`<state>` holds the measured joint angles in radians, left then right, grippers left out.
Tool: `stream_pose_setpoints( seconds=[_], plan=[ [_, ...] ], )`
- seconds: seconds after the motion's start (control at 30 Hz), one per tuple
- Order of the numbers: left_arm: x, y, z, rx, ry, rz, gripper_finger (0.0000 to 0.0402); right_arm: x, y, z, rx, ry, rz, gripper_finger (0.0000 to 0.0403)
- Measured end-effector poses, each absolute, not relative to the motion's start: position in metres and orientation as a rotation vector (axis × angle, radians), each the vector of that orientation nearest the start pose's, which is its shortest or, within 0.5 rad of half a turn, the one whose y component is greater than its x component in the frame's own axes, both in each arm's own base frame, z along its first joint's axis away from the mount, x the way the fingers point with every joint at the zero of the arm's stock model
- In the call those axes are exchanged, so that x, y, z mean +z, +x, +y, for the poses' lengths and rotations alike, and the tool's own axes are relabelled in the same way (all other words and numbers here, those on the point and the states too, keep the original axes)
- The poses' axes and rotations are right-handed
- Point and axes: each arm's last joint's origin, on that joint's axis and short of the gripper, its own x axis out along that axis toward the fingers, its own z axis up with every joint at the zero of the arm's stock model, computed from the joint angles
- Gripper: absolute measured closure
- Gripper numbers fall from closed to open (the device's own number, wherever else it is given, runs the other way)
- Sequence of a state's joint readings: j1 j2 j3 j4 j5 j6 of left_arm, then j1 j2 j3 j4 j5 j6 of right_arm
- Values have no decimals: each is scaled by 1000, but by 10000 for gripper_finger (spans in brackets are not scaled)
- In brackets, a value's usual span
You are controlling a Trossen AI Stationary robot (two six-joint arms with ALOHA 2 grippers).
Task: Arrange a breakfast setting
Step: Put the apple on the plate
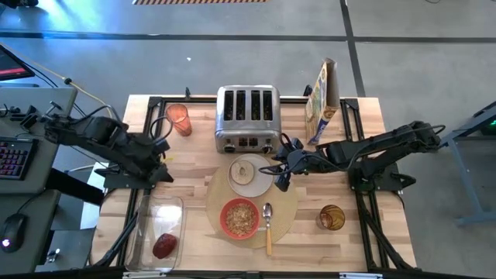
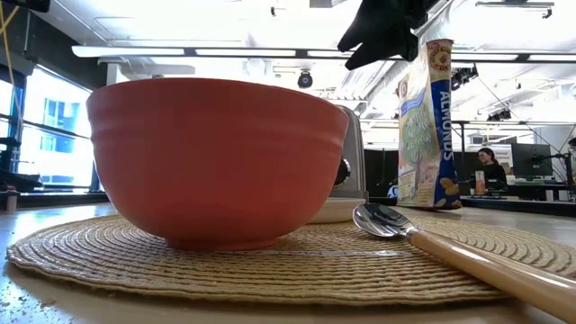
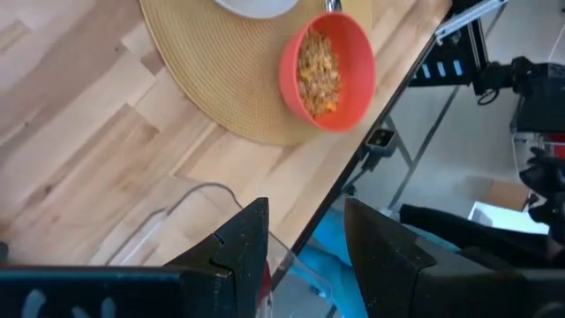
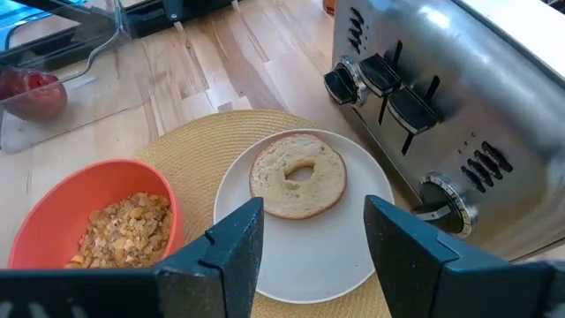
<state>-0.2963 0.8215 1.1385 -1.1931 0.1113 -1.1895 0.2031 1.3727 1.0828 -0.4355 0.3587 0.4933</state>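
Wooden table (image 1: 194,167) on a grey floor, breakfast items at centre.
Toaster (image 1: 247,118) stands behind the mat (image 1: 288,203); cereal box (image 1: 322,101) to its right. Plate (image 4: 331,243) with a bagel half (image 4: 298,185) lies beside the bowl (image 1: 240,218) and spoon (image 1: 268,225). Fruit (image 1: 164,246) sits in the tub (image 1: 147,221). Right gripper (image 1: 277,172) hovers over the plate, fingers apart, empty. Left gripper (image 1: 165,161) hangs above the tub, fingers apart.

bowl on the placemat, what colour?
Red bowl, orange-tinged; clearest in the right wrist view.
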Motion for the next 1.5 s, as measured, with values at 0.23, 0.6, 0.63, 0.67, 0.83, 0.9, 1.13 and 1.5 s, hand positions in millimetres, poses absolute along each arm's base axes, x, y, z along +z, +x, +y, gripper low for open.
stream_pose_setpoints(
  seconds=[0.23,0.6,0.63,0.67,0.83,0.9,1.13,1.5],
  plan=[
    [356,105,-51,161,-987,1007,264,287,287,49,-316,274,641,226],
    [347,113,-76,210,-901,1034,264,287,287,49,-317,274,641,226],
    [346,115,-80,218,-893,1044,264,287,287,49,-317,275,641,226],
    [344,117,-84,228,-887,1054,264,287,287,49,-317,274,641,226],
    [331,127,-102,305,-853,1125,264,287,287,49,-318,274,640,226],
    [325,132,-109,351,-839,1149,264,287,287,49,-319,274,640,226],
    [303,145,-137,481,-843,1229,264,287,287,49,-318,274,641,226],
    [283,130,-180,545,-869,1372,264,287,287,49,-318,274,641,226]
  ],
)
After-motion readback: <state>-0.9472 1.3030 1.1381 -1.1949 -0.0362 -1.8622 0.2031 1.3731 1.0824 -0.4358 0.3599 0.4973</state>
